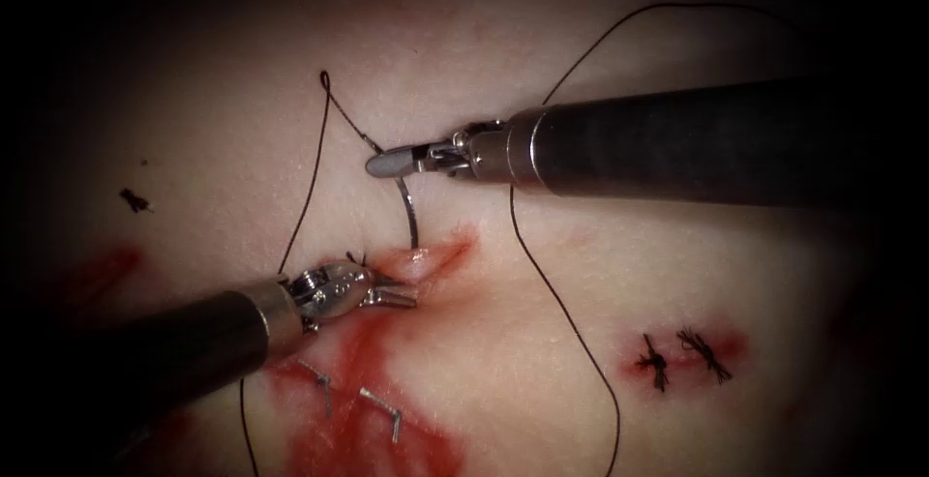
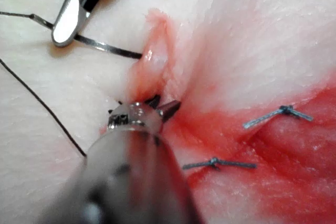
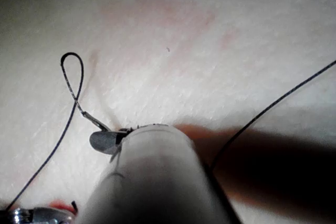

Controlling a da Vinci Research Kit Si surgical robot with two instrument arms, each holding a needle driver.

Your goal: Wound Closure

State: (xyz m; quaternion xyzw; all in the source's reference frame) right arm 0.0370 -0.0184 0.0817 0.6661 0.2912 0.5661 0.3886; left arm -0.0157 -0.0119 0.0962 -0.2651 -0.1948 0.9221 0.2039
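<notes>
Gripping needle (image 1: 410, 208) — right tool (image 1: 387, 162)

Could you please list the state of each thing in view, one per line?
Right claw: shut on the needle, near its thread end.
Needle: held above the cut, tip down in the tissue at the cut's edge.
Left claw: open, tips at the cut, holding nothing.
Cut: open here, wet with red fluid.
Thread: slack, lying loose over the tissue.
Stitches: tied, right of the cut.
</notes>
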